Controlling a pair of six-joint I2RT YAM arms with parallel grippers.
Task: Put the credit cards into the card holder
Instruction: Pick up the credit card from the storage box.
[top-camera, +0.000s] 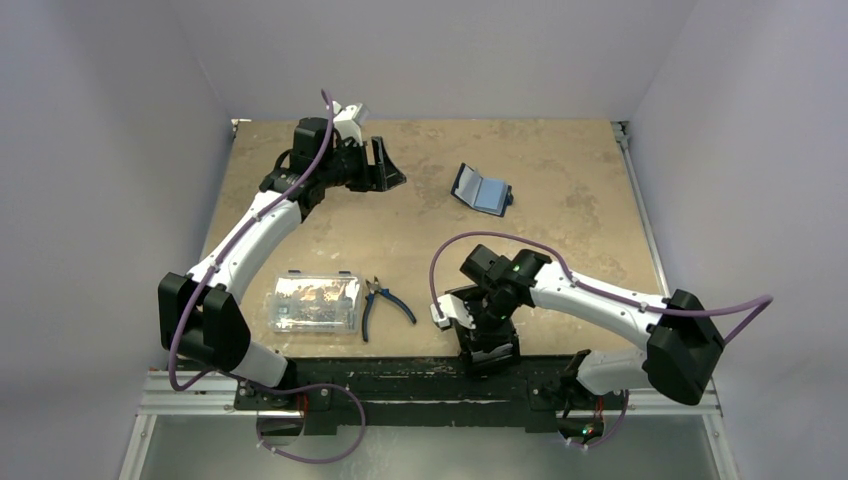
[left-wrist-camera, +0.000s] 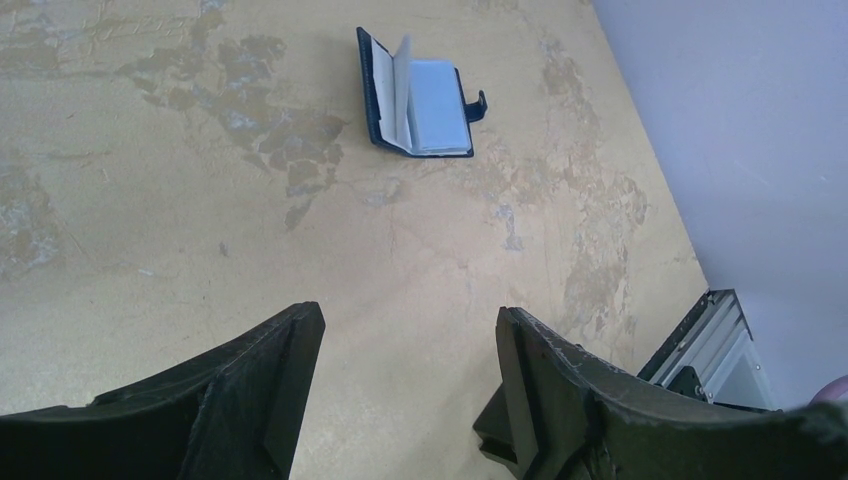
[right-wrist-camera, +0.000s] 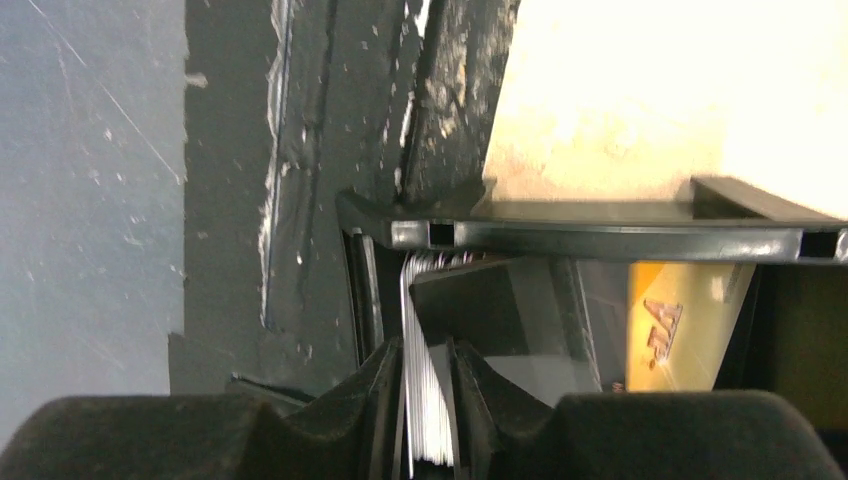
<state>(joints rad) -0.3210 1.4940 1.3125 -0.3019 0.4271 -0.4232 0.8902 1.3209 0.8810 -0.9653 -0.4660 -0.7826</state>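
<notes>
Fingers (right-wrist-camera: 375, 400) of the right gripper (right-wrist-camera: 422, 352) point down into a black tray (right-wrist-camera: 600, 238) at the near edge of the table (top-camera: 400, 235). They are nearly closed and squeeze a stack of white credit cards (right-wrist-camera: 428, 420) that stand on their edges between them. Off to one side of these fingers, in the same tray, lies an orange-yellow card (right-wrist-camera: 680, 320) with some red letters on it. The left gripper (left-wrist-camera: 410, 330) is up above the far side of the table. Its two fingers (left-wrist-camera: 270, 380) are wide apart and hold nothing. Straight ahead of them, well apart from the tips, the card holder (left-wrist-camera: 440, 110) lies open and flat on the table. It is dark blue, and one pale leaf stands up in its middle. The card holder is also far from the right fingers, out past them across the table. A clear box (top-camera: 313, 303) and blue-handled pliers (top-camera: 385, 300) lie just beside each other, to the left of the right fingers.
</notes>
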